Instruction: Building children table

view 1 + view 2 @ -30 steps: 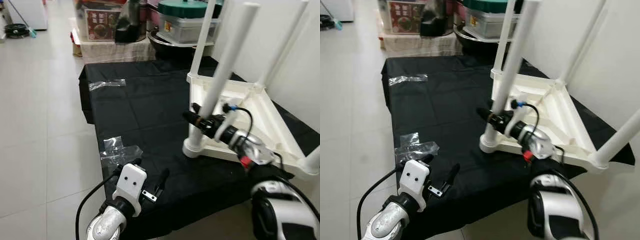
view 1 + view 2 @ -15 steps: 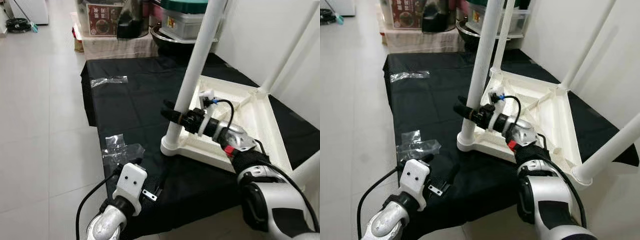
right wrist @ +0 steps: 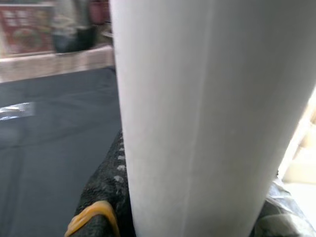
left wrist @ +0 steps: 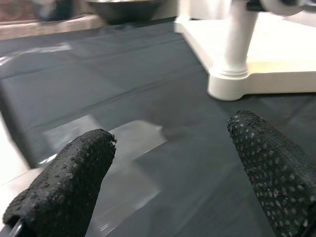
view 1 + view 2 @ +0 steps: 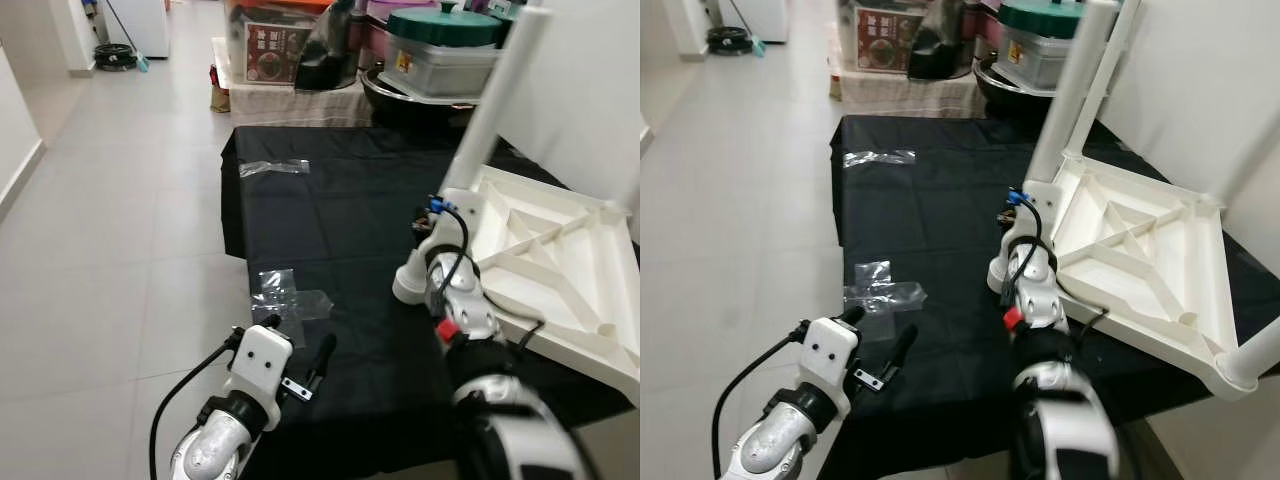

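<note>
The white children's table (image 5: 545, 250) lies upside down on a black cloth (image 5: 340, 210), with its legs pointing up. My right gripper (image 5: 434, 236) is shut on the nearest leg (image 5: 490, 110), a little above the leg's round base (image 5: 408, 286). In the right wrist view the white leg (image 3: 207, 113) sits between the black fingers (image 3: 106, 190). My left gripper (image 5: 298, 338) hovers open over the cloth's near left edge, holding nothing. In the left wrist view the leg base (image 4: 229, 84) lies well ahead of its fingertips (image 4: 79, 163).
Two crumpled pieces of clear plastic lie on the cloth, one near my left gripper (image 5: 290, 296) and one at the far left (image 5: 272, 167). Boxes, a dark pan and a green-lidded container (image 5: 445, 28) stand behind the cloth. Pale tiled floor (image 5: 110, 210) stretches to the left.
The whole picture has shifted, so the camera has moved. My right gripper still holds the same leg. The left gripper stays open in the same pose.
</note>
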`<state>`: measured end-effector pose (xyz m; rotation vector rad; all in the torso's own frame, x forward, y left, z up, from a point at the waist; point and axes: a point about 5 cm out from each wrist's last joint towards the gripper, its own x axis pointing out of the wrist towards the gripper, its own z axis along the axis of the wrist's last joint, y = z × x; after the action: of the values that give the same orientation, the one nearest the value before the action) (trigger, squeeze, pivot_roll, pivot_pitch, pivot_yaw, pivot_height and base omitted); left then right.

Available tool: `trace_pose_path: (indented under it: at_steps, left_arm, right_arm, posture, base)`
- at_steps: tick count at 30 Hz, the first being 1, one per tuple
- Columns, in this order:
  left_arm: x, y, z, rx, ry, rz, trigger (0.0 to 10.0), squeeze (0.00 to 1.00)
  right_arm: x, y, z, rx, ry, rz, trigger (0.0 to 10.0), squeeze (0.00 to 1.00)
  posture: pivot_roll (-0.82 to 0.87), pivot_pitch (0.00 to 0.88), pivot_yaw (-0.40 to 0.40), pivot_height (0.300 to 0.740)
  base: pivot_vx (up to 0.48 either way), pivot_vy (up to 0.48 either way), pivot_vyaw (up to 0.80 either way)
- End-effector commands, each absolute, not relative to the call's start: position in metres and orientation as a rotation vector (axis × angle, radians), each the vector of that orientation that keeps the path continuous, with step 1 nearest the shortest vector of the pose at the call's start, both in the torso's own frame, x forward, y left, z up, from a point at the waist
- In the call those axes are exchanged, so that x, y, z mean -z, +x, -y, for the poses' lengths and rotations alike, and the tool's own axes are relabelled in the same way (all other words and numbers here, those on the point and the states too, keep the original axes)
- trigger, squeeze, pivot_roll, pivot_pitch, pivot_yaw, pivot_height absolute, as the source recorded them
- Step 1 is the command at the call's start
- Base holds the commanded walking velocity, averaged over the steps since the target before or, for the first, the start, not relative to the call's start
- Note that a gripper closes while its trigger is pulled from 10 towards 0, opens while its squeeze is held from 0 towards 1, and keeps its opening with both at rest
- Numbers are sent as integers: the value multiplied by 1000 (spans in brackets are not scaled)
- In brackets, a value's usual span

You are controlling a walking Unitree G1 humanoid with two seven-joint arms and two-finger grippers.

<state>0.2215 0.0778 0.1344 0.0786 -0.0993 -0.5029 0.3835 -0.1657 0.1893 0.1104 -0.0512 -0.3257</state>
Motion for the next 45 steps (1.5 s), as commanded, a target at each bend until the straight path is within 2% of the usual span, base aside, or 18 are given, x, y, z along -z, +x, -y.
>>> trace_pose_path:
  at_steps: [1, 2, 7, 8, 12, 13, 17, 18, 20, 21, 23, 24, 26, 35, 36, 38, 39, 45]
  left_arm:
    - [-129, 220, -75, 515, 81, 71, 10000, 0]
    - [-128, 220, -75, 513, 82, 70, 10000, 0]
    - [-128, 219, -76, 511, 83, 72, 10000, 0]
    - [-128, 219, -76, 512, 84, 73, 10000, 0]
    - [-128, 219, -76, 512, 84, 74, 10000, 0]
    - [-128, 219, -75, 513, 83, 74, 10000, 0]
    - [-127, 219, -75, 517, 83, 73, 10000, 0]
    - [-127, 219, -75, 517, 83, 73, 10000, 0]
    - [-127, 219, -75, 520, 84, 72, 10000, 0]
    - [-127, 219, -75, 520, 84, 72, 10000, 0]
    - [-126, 219, -75, 521, 85, 72, 10000, 0]
    - [-126, 219, -75, 521, 85, 72, 10000, 0]
    - [-126, 219, -75, 520, 87, 74, 10000, 0]
    - [-127, 217, -74, 518, 87, 76, 10000, 0]
    - [-128, 217, -74, 515, 86, 78, 10000, 0]
    - [-128, 217, -75, 514, 86, 79, 10000, 0]
    - [-128, 217, -75, 513, 86, 79, 10000, 0]
    - [-127, 218, -75, 511, 85, 76, 10000, 0]
  right_arm:
    - [-166, 377, 170, 395, 106, -25, 0, 0]
    - [-168, 379, 164, 365, 106, -3, 10000, 0]
    - [-189, 381, 147, 198, 109, 146, 10000, 0]
    - [-197, 380, 145, 140, 90, 205, 10000, 1000]
    - [-205, 377, 145, 89, 61, 255, 10000, 1000]
    - [-208, 382, 149, -10, 113, 235, 10000, 0]
    - [-213, 385, 152, -501, 287, 168, 10000, 0]
    - [-213, 385, 152, -501, 287, 168, 10000, 0]
    - [-211, 379, 150, -711, 287, 134, 10000, 0]
    - [-211, 379, 150, -711, 287, 134, 10000, 0]
    - [-210, 371, 148, -948, 301, 100, 10000, 0]
    - [-210, 371, 148, -948, 301, 100, 10000, 0]
    - [-208, 364, 142, -1134, 300, 71, 10000, 0]
    - [-204, 371, 119, -1247, 312, 8, 10000, 0]
    - [-202, 374, 112, -1219, 303, -10, 9294, 0]
    - [-201, 376, 110, -1193, 296, -20, 9294, 0]
    - [-200, 380, 109, -1119, 274, -18, 0, 0]
    - [-201, 391, 116, -874, 233, 23, 0, 0]
  posture:
    - [70, 76, -112, 740]
    - [71, 76, -107, 740]
    - [70, 67, -113, 740]
    - [67, 62, -110, 740]
    - [66, 59, -111, 740]
    - [71, 55, -111, 740]
    - [67, 51, -105, 740]
    - [67, 51, -105, 740]
    - [69, 46, -109, 740]
    - [69, 46, -109, 740]
    - [78, 44, -113, 740]
    - [78, 44, -113, 740]
    - [85, 43, -116, 740]
    - [102, 48, -124, 740]
    - [103, 49, -124, 740]
    - [103, 49, -124, 740]
    - [101, 49, -126, 740]
    - [91, 49, -121, 740]
  base:
    - [0, 0, 0]
    - [0, 0, 0]
    - [0, 0, 0]
    - [0, 0, 0]
    - [0, 0, 0]
    - [0, 0, 0]
    - [0, 0, 0]
    - [0, 0, 0]
    - [0, 0, 0]
    - [0, 0, 0]
    - [0, 0, 0]
    - [0, 0, 0]
    - [0, 0, 0]
    - [0, 0, 0]
    - [0, 0, 0]
    - [0, 0, 0]
    - [0, 0, 0]
    - [0, 0, 0]
